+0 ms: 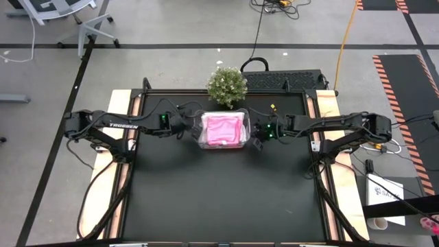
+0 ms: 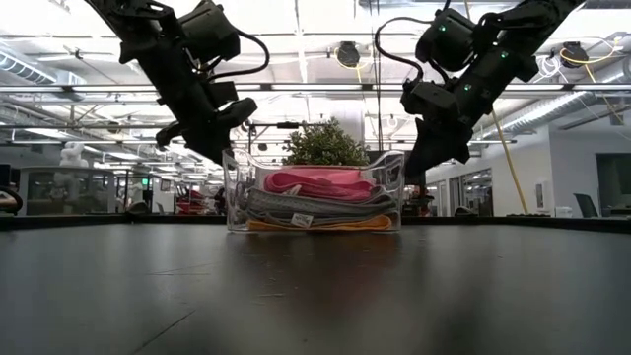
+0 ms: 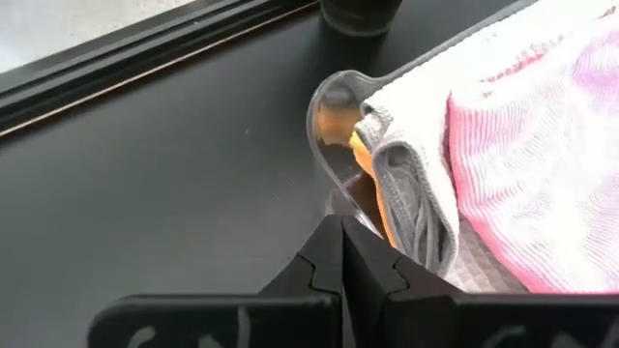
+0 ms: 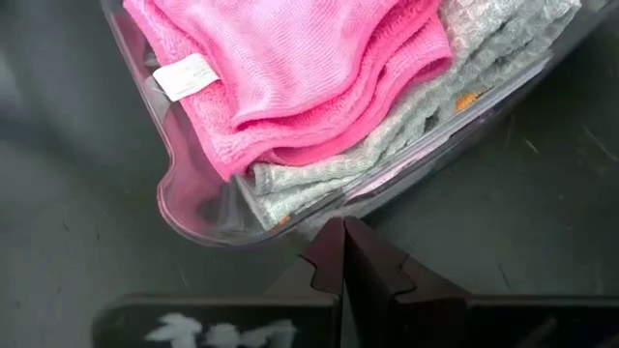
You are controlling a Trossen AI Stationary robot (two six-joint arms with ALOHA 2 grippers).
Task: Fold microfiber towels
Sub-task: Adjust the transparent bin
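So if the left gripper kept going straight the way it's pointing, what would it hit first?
Most likely the clear plastic tub: the left gripper, fingers shut, points at the tub's rounded corner, with the grey towel just inside the wall. Depth is unclear, so it might strike the rim or the table beside it.

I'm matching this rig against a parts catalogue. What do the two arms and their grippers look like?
Both arms are black and jointed, with black cables looped along them. The left arm carries white TROSSEN lettering; the right arm shows none here. Small green lights glow near each wrist. The left gripper and right gripper each have two dark, angular fingers with stepped inner edges.
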